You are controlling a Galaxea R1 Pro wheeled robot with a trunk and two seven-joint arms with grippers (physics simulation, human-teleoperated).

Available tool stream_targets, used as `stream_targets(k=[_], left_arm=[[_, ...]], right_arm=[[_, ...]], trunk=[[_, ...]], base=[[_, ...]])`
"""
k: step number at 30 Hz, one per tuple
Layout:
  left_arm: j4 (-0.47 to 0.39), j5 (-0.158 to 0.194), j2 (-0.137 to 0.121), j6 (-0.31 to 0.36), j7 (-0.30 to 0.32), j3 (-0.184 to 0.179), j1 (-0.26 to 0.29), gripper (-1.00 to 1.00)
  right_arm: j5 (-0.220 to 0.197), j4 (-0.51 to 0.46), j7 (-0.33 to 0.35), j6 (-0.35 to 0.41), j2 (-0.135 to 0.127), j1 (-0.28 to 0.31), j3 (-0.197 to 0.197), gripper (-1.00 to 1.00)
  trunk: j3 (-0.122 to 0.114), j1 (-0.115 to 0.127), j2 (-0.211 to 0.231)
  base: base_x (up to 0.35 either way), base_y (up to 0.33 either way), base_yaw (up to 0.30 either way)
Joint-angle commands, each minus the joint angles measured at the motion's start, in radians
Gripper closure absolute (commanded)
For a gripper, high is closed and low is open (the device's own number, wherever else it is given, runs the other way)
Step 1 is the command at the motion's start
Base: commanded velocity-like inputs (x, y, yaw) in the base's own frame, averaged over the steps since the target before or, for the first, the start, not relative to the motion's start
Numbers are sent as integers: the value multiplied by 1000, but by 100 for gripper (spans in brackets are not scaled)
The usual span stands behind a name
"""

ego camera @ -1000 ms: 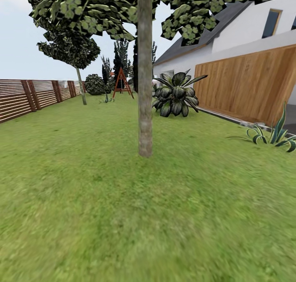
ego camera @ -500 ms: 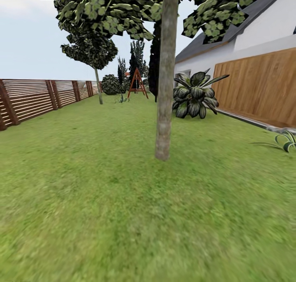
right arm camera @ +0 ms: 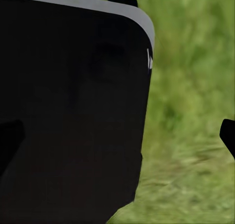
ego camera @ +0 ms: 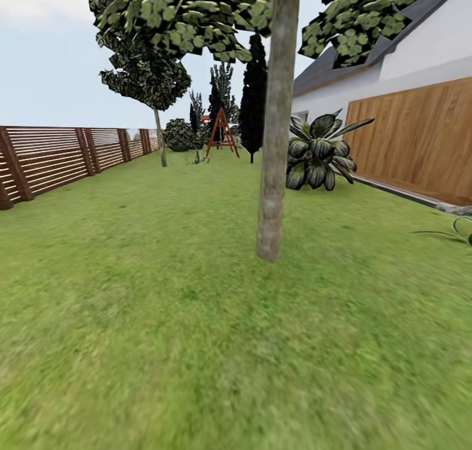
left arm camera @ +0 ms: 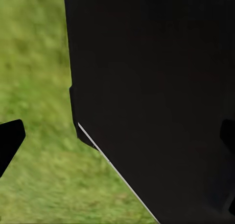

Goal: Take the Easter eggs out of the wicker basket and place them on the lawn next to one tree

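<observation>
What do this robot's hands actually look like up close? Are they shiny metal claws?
Not shiny. In the left wrist view, one of the fingers is plain matt black, with a blunt, rounded-off tip. In the right wrist view, a black finger tip looks alike. Beside them stands a big black rounded-cornered panel with a pale grey edge. No cables show.

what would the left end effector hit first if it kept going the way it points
Probably the robot's own dark body panel, which fills most of the line ahead of the left end effector; the grass lies beyond. Depth is unclear.
</observation>
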State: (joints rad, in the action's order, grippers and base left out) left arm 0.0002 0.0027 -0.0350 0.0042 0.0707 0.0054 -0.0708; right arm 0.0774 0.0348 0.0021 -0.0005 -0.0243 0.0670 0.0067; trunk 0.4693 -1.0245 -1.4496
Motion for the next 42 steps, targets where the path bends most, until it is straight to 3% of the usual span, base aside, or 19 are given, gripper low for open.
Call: stream_targets(k=[1,9,18,42], left_arm=[[-1,0,0,0,3,1,0,-100],[-2,2,0,0,4,1,0,-100],[-2,2,0,0,3,1,0,-100],[-2,0,-1,0,3,1,0,-100]], right_arm=[[8,2,0,0,0,1,0,-100],[9,3,1,-4,1,1,1,-100],[9,4,-1,-4,1,2,1,-100],[9,17,3,-4,0,1,1,-100]], trunk=[[1,0,0],[1,0,0],[1,0,0],[1,0,0]], base=[[263,226,0],[264,225,13],[264,225,219],[276,217,5]])
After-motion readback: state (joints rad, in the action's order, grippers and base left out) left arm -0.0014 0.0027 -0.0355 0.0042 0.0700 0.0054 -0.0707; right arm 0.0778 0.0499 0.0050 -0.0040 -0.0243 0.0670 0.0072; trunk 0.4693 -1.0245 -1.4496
